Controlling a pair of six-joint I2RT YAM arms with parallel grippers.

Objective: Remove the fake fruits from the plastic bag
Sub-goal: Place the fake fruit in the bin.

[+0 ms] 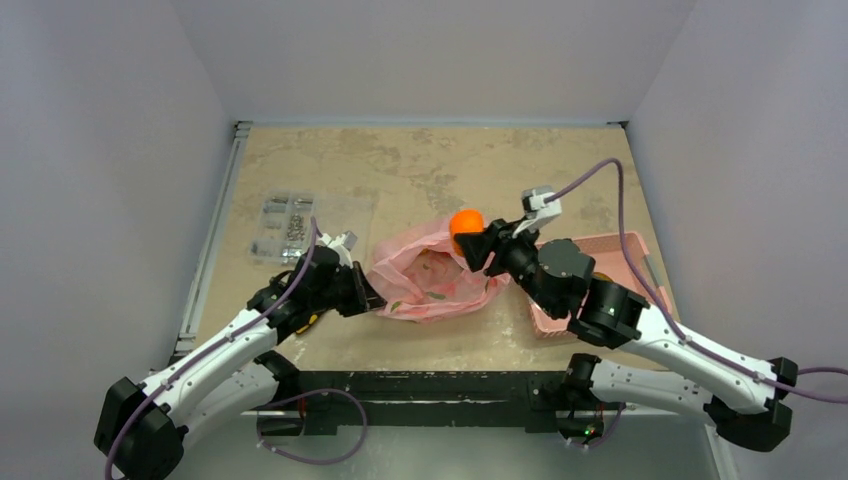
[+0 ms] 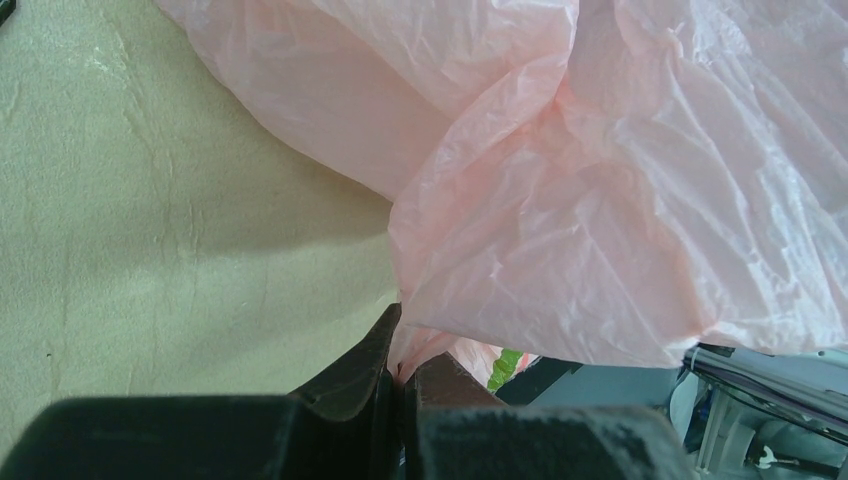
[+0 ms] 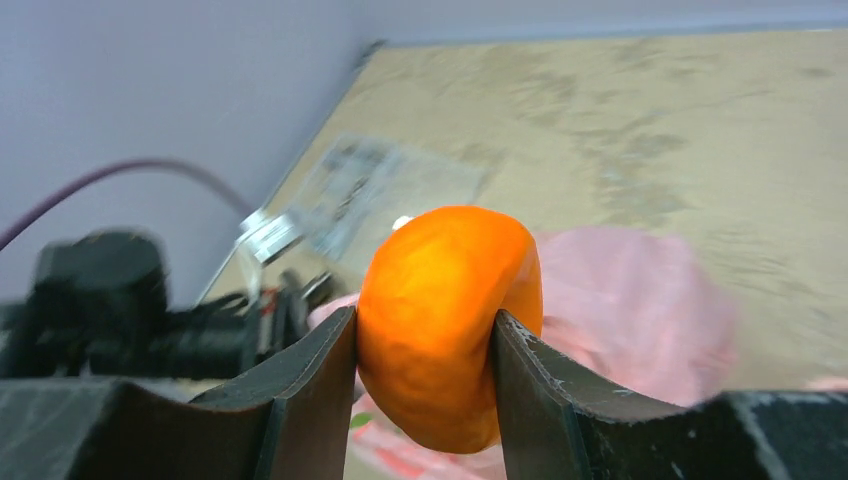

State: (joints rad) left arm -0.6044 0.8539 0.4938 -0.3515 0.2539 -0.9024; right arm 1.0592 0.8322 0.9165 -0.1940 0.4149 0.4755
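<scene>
Extraction step: right jaws clamp the orange (image 3: 445, 320) above the bag (image 1: 425, 285); left jaws pinch the bag's edge. Next: deposit orange aside.

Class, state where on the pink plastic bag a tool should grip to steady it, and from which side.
Pinch the plastic bag at its gathered left edge, coming in low from the left, as the left tool does. Thin film bunches into a fold there; the middle billows loosely.

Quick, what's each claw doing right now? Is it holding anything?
Left claw: closed, pinching a fold of the plastic bag.
Right claw: closed, holding the orange.
</scene>
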